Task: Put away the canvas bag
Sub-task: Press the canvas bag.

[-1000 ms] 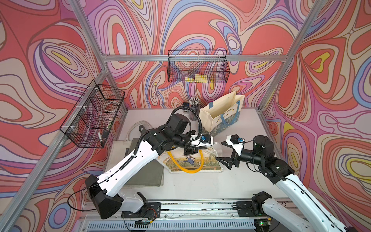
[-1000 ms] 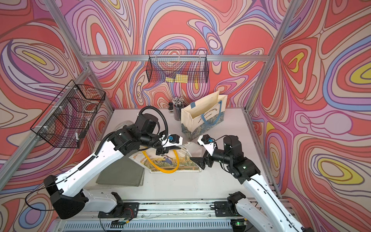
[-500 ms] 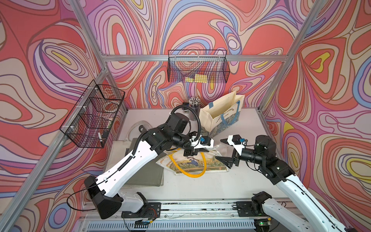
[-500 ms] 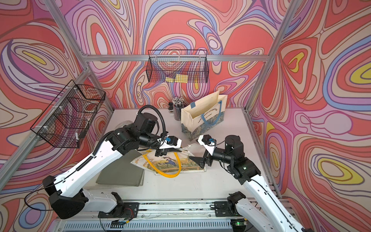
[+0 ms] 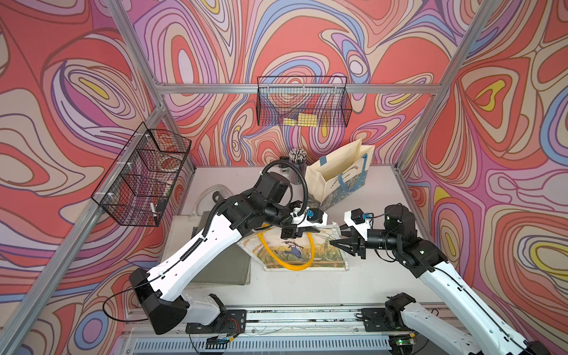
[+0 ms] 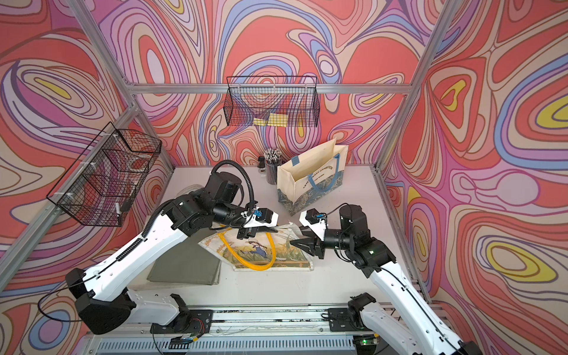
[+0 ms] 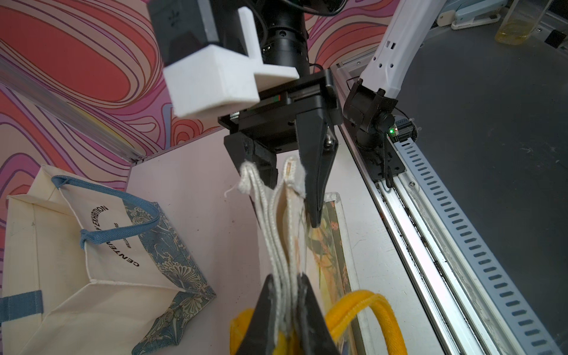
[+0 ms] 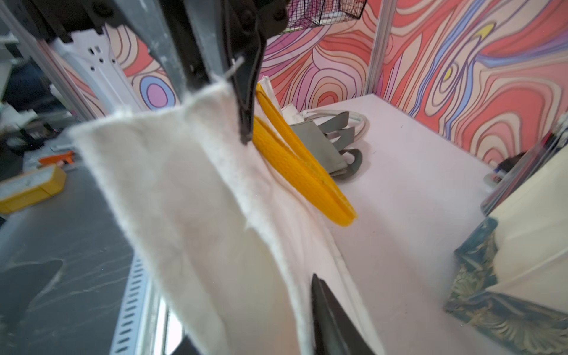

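Two grippers meet on one upper hem of the canvas bag point(image 5: 295, 252), the printed one with yellow handles point(image 5: 285, 265). It hangs above the table point(image 5: 307, 295), between the arms and just in front of the standing tote with blue handles point(image 5: 341, 181).

The left gripper point(image 7: 285, 278) is clamped tight on several cream layers of that hem, close to where the handles are sewn in. This bunches the mouth together so the bag cannot fall open.

The right gripper point(image 5: 332, 242) comes in level from the other side. Its jaws are still apart and closing, with the far end of the same hem between them, not yet pinched. Whether the pinch will be firm enough to carry weight is not clear. In the right wrist view the canvas drapes across the lens, and only one dark finger point(image 8: 325, 310) shows beneath it.

Holding the hem at two spaced points probably serves to raise the bag as a taut, flat sheet instead of a sagging lump. At present the hem is lifted and the printed panel hangs down from it.

The blue-handled tote stands upright and open-mouthed close behind, so it is a likely destination. The wire basket point(image 5: 302, 106) on the back wall is another. A folded grey-green bag point(image 5: 221, 264) lies under the left arm, apart from the work.
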Robot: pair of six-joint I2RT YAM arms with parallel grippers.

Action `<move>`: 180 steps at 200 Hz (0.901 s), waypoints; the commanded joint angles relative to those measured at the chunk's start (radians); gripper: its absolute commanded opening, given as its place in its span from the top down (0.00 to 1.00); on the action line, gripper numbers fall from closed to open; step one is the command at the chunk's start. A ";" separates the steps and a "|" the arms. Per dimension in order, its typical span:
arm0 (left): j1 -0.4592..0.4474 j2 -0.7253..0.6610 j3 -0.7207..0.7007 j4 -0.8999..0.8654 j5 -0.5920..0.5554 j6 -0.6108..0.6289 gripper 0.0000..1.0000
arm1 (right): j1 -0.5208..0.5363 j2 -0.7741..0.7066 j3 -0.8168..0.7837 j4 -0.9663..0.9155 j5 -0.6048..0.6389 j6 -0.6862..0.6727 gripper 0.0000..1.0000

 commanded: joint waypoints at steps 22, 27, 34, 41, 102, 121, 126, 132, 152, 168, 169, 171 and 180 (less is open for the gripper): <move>0.001 0.015 0.050 0.065 0.010 -0.035 1.00 | 0.000 0.017 0.018 -0.023 0.030 0.023 0.94; -0.003 0.020 0.052 0.066 0.002 -0.047 1.00 | 0.000 0.021 0.022 -0.020 0.035 0.027 0.97; -0.009 0.030 0.058 0.061 -0.012 -0.068 0.97 | 0.000 0.026 0.028 -0.016 0.040 0.028 1.00; -0.015 0.045 0.076 0.040 -0.018 -0.079 0.85 | 0.000 0.030 0.034 -0.014 0.044 0.031 1.00; -0.063 0.139 0.153 0.063 -0.087 -0.235 0.35 | 0.000 0.037 0.085 -0.014 0.058 0.030 1.00; -0.064 0.175 0.192 0.025 -0.097 -0.252 0.38 | 0.000 0.029 0.092 -0.007 0.076 0.033 1.00; -0.064 0.183 0.203 0.013 -0.099 -0.255 0.39 | 0.000 0.025 0.092 -0.003 0.079 0.035 1.00; -0.065 0.193 0.213 0.001 -0.104 -0.258 0.41 | 0.000 0.020 0.092 0.002 0.084 0.035 1.00; -0.066 0.214 0.236 -0.013 -0.101 -0.278 0.57 | 0.000 0.019 0.096 0.001 0.095 0.032 1.00; -0.066 0.224 0.250 -0.021 -0.064 -0.266 0.83 | 0.000 0.025 0.099 -0.004 0.100 0.029 1.00; -0.066 0.226 0.250 -0.022 -0.062 -0.263 0.84 | 0.000 0.026 0.099 -0.003 0.100 0.030 1.00; -0.066 0.227 0.251 -0.022 -0.056 -0.261 0.88 | 0.000 0.026 0.099 -0.003 0.100 0.031 1.00; -0.066 0.229 0.254 -0.026 -0.039 -0.247 1.00 | 0.000 0.028 0.097 0.001 0.102 0.036 1.00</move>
